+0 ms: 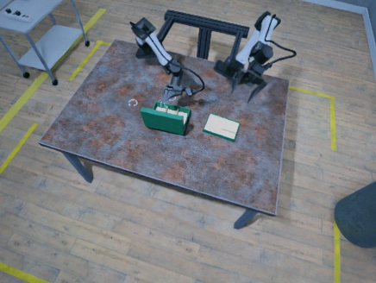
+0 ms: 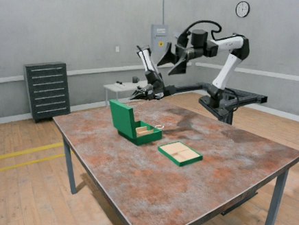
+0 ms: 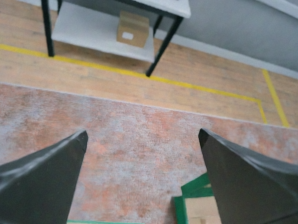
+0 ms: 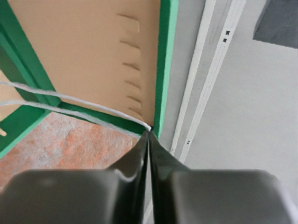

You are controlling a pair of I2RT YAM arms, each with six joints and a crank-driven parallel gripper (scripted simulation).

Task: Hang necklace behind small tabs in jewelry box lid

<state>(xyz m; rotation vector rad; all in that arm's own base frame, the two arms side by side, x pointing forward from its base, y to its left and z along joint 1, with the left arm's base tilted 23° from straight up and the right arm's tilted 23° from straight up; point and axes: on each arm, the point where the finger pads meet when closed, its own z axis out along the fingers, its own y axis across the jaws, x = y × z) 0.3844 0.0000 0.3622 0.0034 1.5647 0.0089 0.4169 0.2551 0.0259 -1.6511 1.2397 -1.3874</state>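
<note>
Necklace (image 4: 60, 95): pinched at the tips of the right gripper (image 1: 165, 101) (image 2: 131, 99) (image 4: 148, 133), fingers pressed together. Left gripper (image 1: 241, 96) (image 2: 164, 69) (image 3: 142, 133): spread, nothing between the fingers, well apart from the box (image 1: 187, 115) (image 2: 151, 138) (image 3: 180, 207) (image 4: 22, 127).

Hard to make out: necklace in the top view, only faint pale strands by the right gripper. Far ends cut off at the left edge of the right wrist view. In exterior, right gripper partly lost among dark arm parts; lid (image 1: 161, 122) (image 2: 121, 118) (image 4: 85, 40) seen from its back, hiding the tabs (image 4: 131, 66). In left wrist, box partly covered by a finger, and only a thin edge of the tray (image 1: 222, 127) (image 2: 180, 154) (image 3: 100, 222) at the bottom.

Direction of necklace: two near-parallel strands in right wrist, long run from the fingertips leftward and slightly up, past the lid's inner face toward the box bottom. Tabs in a row along the lid panel, near its green rim. Cannot tell whether caught behind any.

Box upright on the table (image 1: 172, 160) (image 2: 206, 185) (image 3: 135, 150) (image 4: 85, 145), lid raised, inner face toward the arm side. Tray lying flat near the box, apart. One white ring (image 1: 172, 98) (image 2: 159, 127) just beside the box, another ring (image 1: 133, 103) farther off, beyond the opposite end from the tray.
</note>
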